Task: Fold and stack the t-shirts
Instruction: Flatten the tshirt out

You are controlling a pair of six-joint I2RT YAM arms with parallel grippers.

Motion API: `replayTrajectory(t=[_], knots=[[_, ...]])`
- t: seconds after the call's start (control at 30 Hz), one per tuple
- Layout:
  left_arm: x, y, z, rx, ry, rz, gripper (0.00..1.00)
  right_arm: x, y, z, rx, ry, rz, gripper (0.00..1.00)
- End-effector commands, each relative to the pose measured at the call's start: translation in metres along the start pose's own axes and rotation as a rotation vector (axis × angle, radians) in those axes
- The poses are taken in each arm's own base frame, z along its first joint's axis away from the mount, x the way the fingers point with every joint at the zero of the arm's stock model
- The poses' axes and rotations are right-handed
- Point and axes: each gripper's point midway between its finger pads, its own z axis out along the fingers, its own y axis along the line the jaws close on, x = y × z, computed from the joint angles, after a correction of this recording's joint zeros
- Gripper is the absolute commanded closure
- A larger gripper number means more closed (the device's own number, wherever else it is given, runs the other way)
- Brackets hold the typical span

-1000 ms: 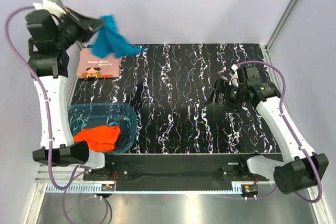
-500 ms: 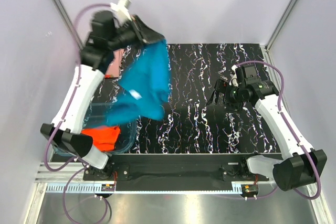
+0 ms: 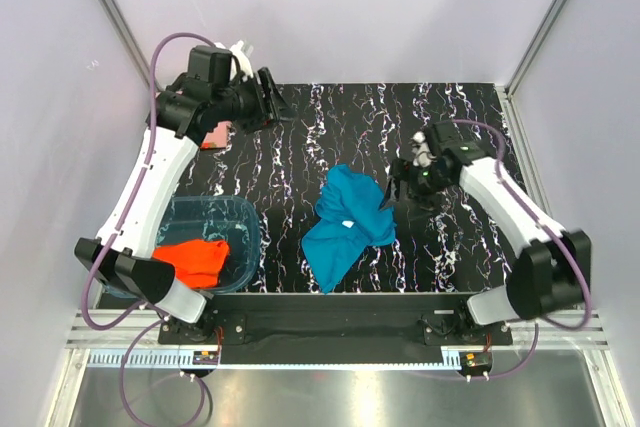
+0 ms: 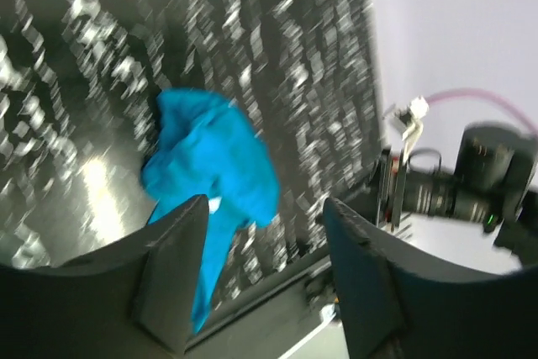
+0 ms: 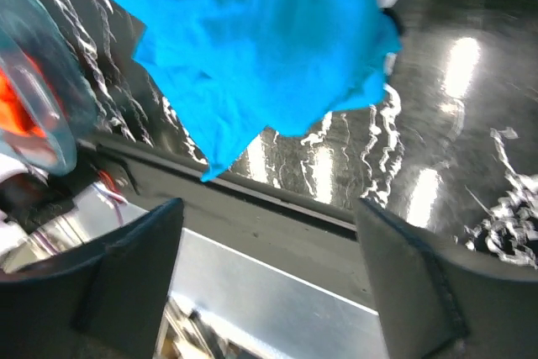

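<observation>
Jaws wide apart and empty on left gripper (image 3: pixel 272 105) and right gripper (image 3: pixel 398 185). Right of tub (image 3: pixel 245 209): crumpled teal shirt (image 3: pixel 348 222), long axis diagonal, tip near-left. Inside tub: orange shirt (image 3: pixel 190 259) (only a blur from right wrist).

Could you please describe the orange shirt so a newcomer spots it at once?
On the black marbled table, a clear tub sits at the near left corner. The orange t-shirt lies crumpled inside it; the teal t-shirt lies outside.

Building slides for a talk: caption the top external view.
Left tool and right tool open, teal t-shirt crumpled on the table, orange-red t-shirt in the tub.
</observation>
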Motion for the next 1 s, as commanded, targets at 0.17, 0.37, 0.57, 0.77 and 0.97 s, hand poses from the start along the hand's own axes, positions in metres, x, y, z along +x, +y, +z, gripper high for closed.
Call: replayTrajectory(t=[0.17,0.37,0.57,0.77,0.97], knots=[[0.058,0.044,-0.006,-0.105,0.164,0.042,0.54,0.024,0.043,0.085,-0.050,0.209,-0.186,0.70],[0.085,0.055,-0.003,-0.097,0.244,0.030,0.54,0.035,0.035,0.114,0.047,0.222,-0.195,0.59],[0.094,0.058,-0.001,-0.083,0.279,0.028,0.53,0.031,-0.005,0.123,0.237,0.182,-0.196,0.50],[0.100,0.058,0.001,-0.067,0.300,0.020,0.52,0.029,-0.026,0.124,0.350,0.168,-0.192,0.50],[0.101,0.058,0.001,-0.066,0.303,0.025,0.52,0.025,-0.025,0.115,0.366,0.140,-0.203,0.45]])
